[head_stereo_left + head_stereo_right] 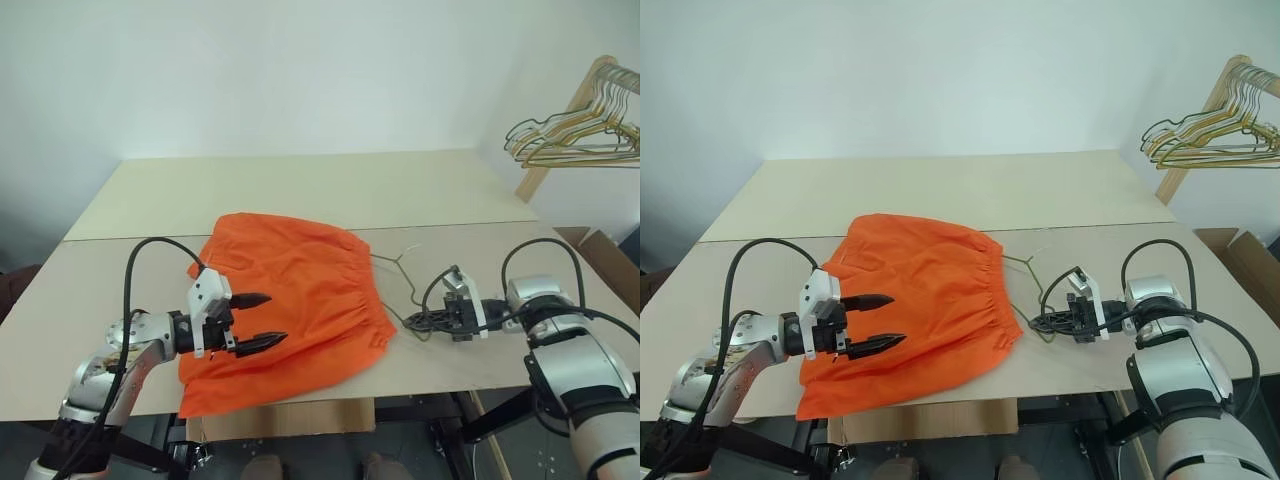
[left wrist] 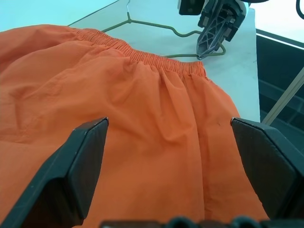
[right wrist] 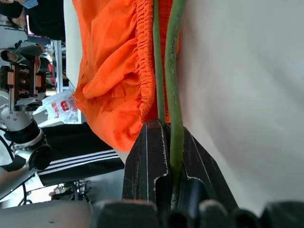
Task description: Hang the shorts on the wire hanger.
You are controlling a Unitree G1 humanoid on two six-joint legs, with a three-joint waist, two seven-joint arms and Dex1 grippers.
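Note:
The bright orange shorts (image 1: 290, 295) lie spread flat on the table, elastic waistband (image 2: 156, 61) turned to the right. From under that waistband comes the thin olive-green wire hanger (image 1: 400, 265), its hook lying on the table just beyond. My right gripper (image 1: 418, 320) reaches in from the right, low over the table, and is shut on the hanger's wire (image 3: 173, 95) close to the waistband. My left gripper (image 1: 262, 320) hovers over the near left part of the shorts, open, with nothing between its fingers (image 2: 85, 166).
A bunch of gold and dark wire hangers (image 1: 570, 140) hangs on a wooden rack at the back right. A cardboard box (image 1: 610, 262) stands off the table's right side. The table (image 1: 300, 190) has bare surface behind the shorts; its front edge runs just under them.

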